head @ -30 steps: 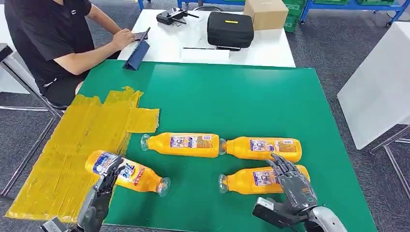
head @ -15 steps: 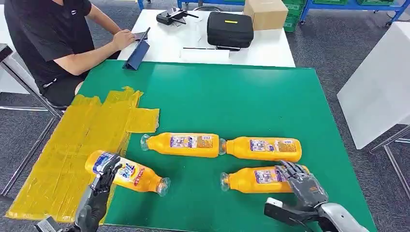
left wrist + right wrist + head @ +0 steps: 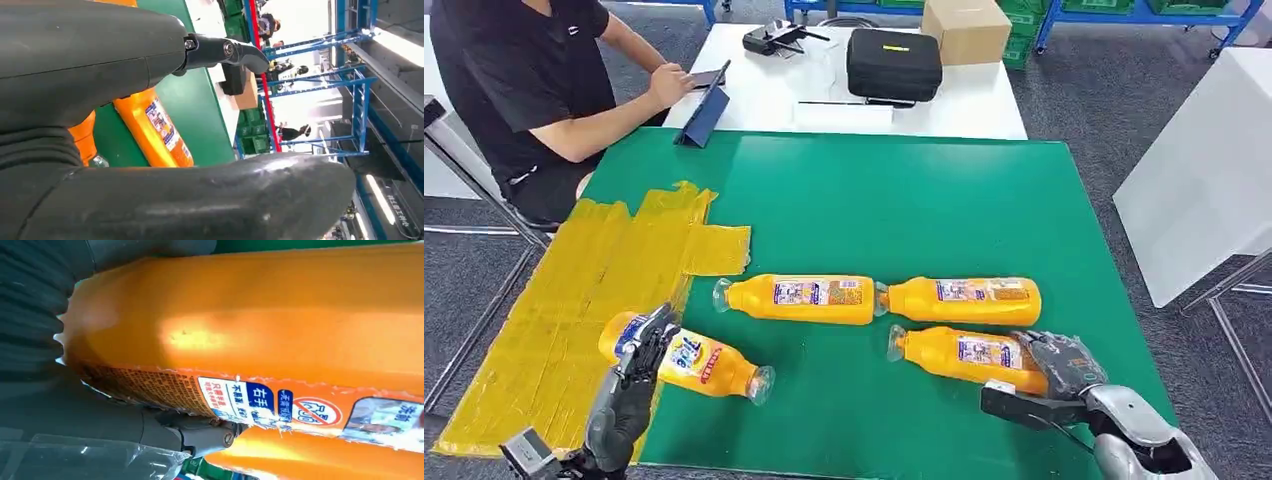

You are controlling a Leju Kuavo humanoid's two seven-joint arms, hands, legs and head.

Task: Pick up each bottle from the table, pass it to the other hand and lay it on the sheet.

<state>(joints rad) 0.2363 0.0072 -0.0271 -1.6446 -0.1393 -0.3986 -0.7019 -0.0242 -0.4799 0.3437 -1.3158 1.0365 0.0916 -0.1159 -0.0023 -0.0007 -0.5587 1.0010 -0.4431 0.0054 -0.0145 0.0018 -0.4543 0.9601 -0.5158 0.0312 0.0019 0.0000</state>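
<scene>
Four orange bottles lie on the green table. The left bottle rests with its base on the edge of the yellow sheet; my left hand has spread fingers that reach over that bottle without closing. Another orange bottle shows past them in the left wrist view. Two bottles lie end to end mid-table. My right hand grips the base end of the front right bottle, which lies against its palm in the right wrist view.
A person sits at the far left by a tablet. The white table behind carries a black case and a cardboard box. A white board stands off the right edge.
My right hand has closed round the front right bottle's base, and that bottle has turned and shifted. My left hand has stayed about where it was. The camera has shifted slightly.
</scene>
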